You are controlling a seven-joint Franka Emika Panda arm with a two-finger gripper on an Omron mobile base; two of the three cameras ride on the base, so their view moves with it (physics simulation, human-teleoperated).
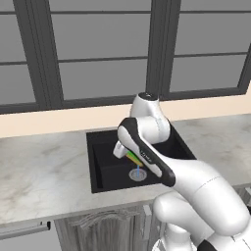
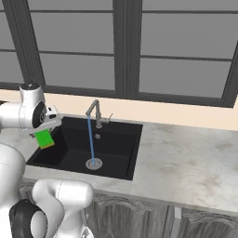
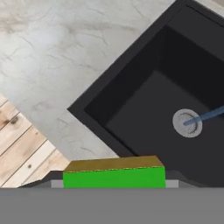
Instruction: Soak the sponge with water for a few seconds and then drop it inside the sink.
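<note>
The sponge (image 2: pixel 44 138), green with a yellow-orange layer, hangs pinched in my gripper (image 2: pixel 43 130), which is shut on it. It is held in the air over the left rim of the black sink (image 2: pixel 118 139). A thin blue stream of water (image 2: pixel 91 139) falls from the faucet onto the round drain (image 2: pixel 94 163), well to the right of the sponge and not touching it. In the hand view the sponge (image 3: pixel 113 175) lies across the bottom, with the sink (image 3: pixel 144 100), its drain (image 3: pixel 187 123) and the water (image 3: pixel 210 115) beyond it. In the left base view a sliver of sponge (image 1: pixel 133 158) shows beside my forearm.
The grey faucet (image 2: pixel 95 111) stands at the sink's back edge. A marble counter (image 2: pixel 186 162) runs on both sides, with windows behind it. Cabinet fronts (image 1: pixel 103 228) lie below, and wooden floor (image 3: pixel 22 148) shows past the counter's edge.
</note>
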